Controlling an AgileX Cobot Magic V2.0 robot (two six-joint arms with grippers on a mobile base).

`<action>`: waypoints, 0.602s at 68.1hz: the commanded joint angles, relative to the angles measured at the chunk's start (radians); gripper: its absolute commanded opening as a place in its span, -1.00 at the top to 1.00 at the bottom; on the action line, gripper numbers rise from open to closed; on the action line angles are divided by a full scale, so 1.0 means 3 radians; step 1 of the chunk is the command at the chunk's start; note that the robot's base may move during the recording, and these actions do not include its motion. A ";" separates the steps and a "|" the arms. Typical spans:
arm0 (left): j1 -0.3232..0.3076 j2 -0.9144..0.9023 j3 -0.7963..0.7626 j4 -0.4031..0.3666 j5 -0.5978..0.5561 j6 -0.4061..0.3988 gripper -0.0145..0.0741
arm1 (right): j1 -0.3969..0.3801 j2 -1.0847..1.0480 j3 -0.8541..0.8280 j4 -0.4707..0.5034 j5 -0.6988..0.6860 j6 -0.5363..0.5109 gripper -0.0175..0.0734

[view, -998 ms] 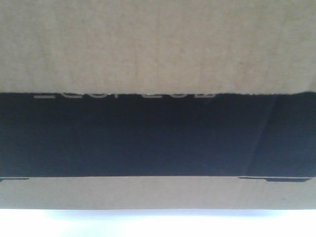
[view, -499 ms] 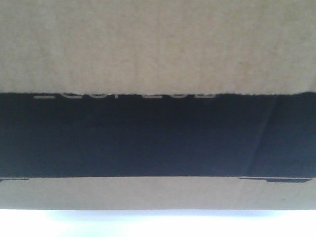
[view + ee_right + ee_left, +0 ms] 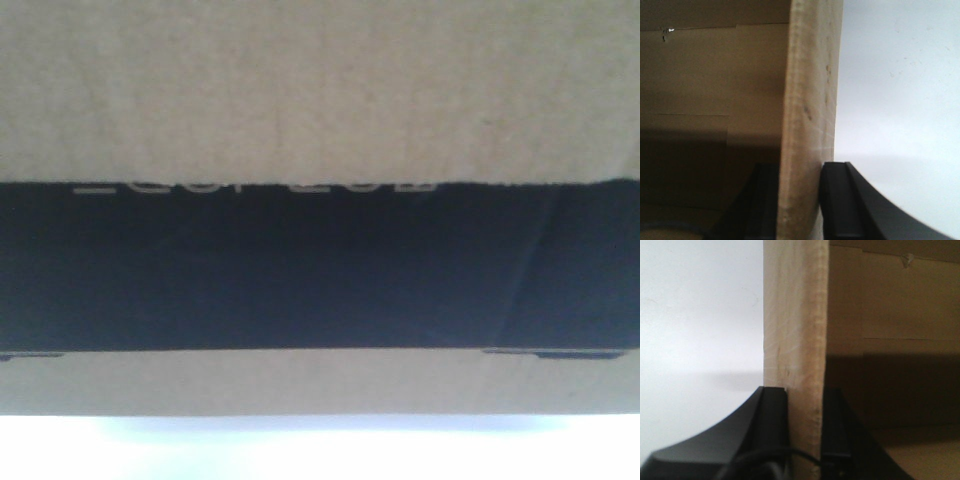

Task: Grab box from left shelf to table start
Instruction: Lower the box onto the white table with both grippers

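Now you are raising the box (image 3: 320, 90) slightly, both jaws pinching its side walls.

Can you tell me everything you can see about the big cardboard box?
The box is brown corrugated cardboard and fills the front view. A black printed band crosses it, with blurry pale lettering along the top edge. Below it shows a strip of white table. The top is open. The left gripper pinches one side wall, the right gripper the opposite wall, with one finger inside and one outside.
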 commanded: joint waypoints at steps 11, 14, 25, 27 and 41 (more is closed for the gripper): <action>-0.0008 0.0011 -0.0115 -0.0102 -0.0549 -0.0035 0.90 | -0.0046 0.0030 -0.0098 -0.0578 -0.0399 -0.0010 0.49; -0.0008 0.0065 -0.0115 -0.0102 -0.0609 -0.0035 0.90 | -0.0046 0.0057 -0.0098 -0.0578 -0.0402 0.0034 0.49; -0.0008 0.0557 -0.0155 -0.0130 -0.0738 -0.0035 0.90 | -0.0046 0.0414 -0.0161 -0.0586 -0.0438 0.0122 0.49; -0.0008 0.0641 -0.0168 -0.0174 -0.0738 -0.0035 0.90 | -0.0046 0.0476 -0.0192 -0.0586 -0.0442 0.0122 0.49; -0.0008 0.1380 -0.0340 -0.0256 -0.0927 0.0136 0.90 | -0.0046 0.1151 -0.0483 -0.0586 -0.0671 0.0122 0.49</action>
